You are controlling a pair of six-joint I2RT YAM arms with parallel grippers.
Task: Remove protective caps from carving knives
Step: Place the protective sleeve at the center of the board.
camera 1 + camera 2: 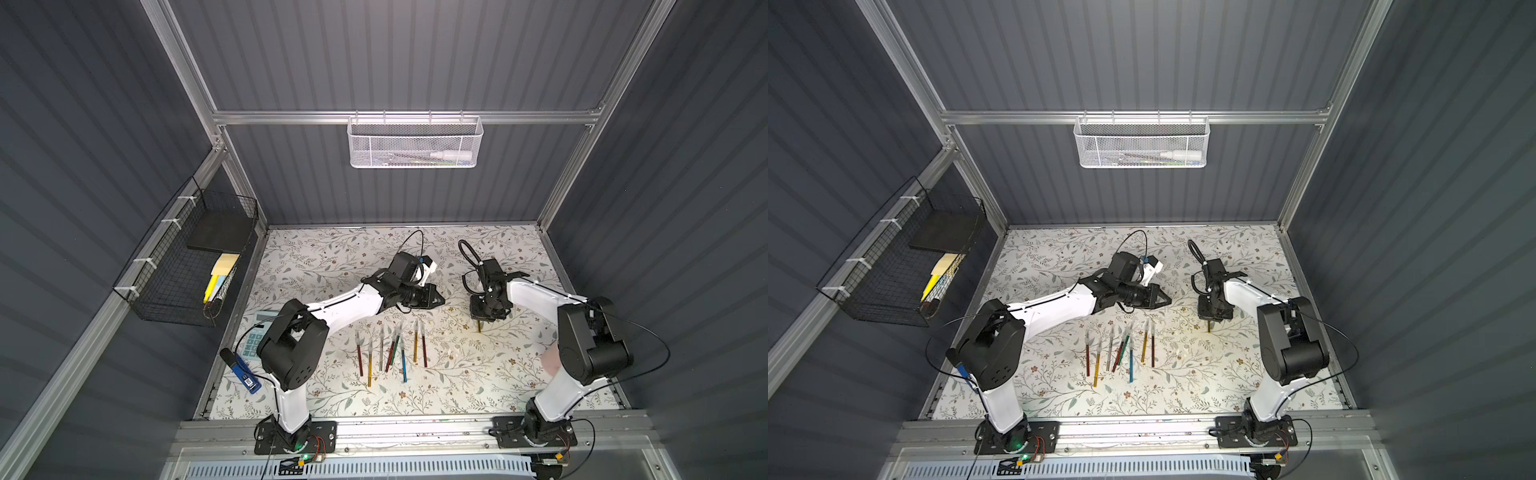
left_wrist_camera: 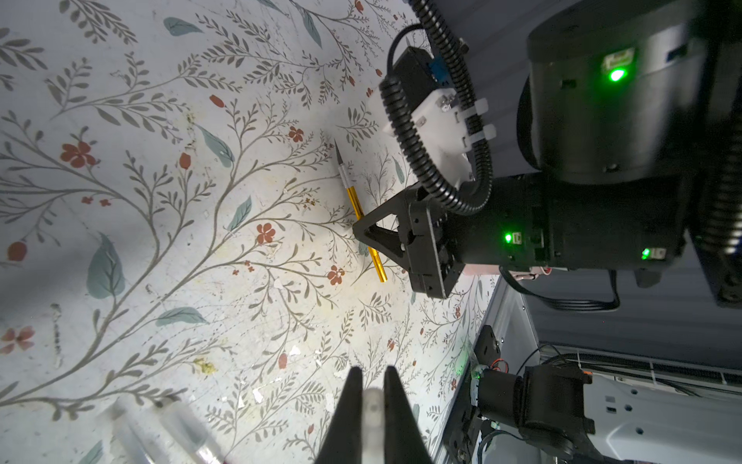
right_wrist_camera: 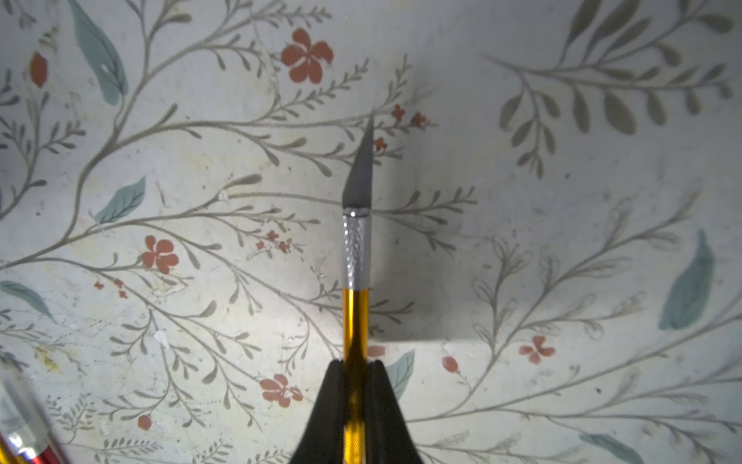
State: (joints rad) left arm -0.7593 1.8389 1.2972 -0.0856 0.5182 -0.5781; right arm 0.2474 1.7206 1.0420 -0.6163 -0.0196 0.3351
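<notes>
Several carving knives (image 1: 390,349) (image 1: 1121,351) lie in a row at mid-table, with red, gold, silver, green and blue handles and clear protective caps on their far tips. My right gripper (image 3: 355,365) is shut on a gold carving knife (image 3: 355,313) (image 2: 353,197), whose dark blade (image 3: 361,168) is bare. In both top views this gripper (image 1: 481,321) (image 1: 1208,321) hangs right of the row. My left gripper (image 2: 372,375) (image 1: 440,300) is shut on a clear protective cap (image 2: 373,405), behind the row and apart from the gold knife.
A calculator (image 1: 257,332) and a blue tool (image 1: 245,374) lie at the table's left edge, partly under my left arm. A black wire basket (image 1: 187,270) hangs on the left wall. A white mesh basket (image 1: 415,143) hangs on the back rail.
</notes>
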